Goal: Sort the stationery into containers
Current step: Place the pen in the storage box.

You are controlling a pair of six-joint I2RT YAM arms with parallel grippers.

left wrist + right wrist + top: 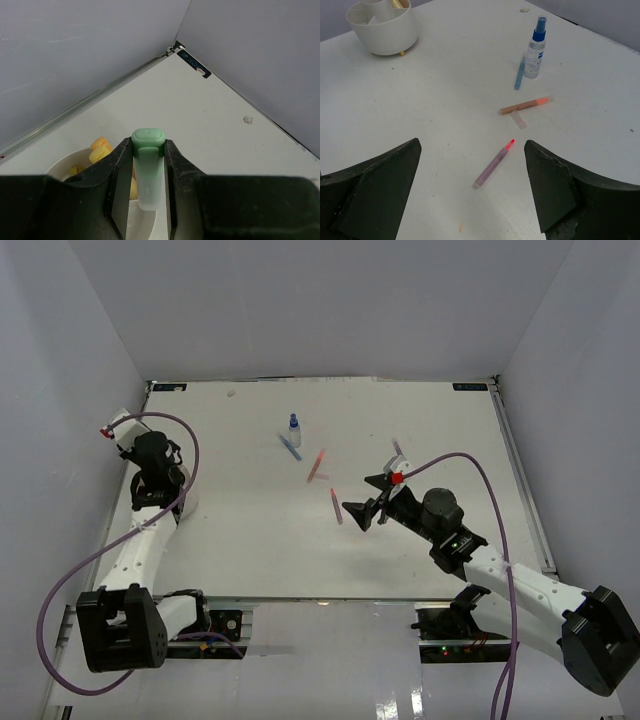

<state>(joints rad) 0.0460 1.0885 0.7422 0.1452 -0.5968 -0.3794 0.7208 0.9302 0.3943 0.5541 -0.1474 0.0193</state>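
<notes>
My left gripper (152,502) is shut on a green-capped translucent marker (148,167) and holds it over the white divided dish (65,167), which has yellow items (101,148) in it. The dish also shows in the right wrist view (382,27) and, in the top view, beside the left wrist (189,498). My right gripper (472,147) is open and empty, above a pink marker with a red tip (493,165), which also shows in the top view (336,506). Beyond it lie an orange marker (525,106), a clear cap (519,120), a blue pen (519,74) and a blue-capped bottle (535,50).
A small purple pen (397,450) lies by the right arm's red tag. White walls enclose the table on the left, back and right. Purple cables loop from both arms.
</notes>
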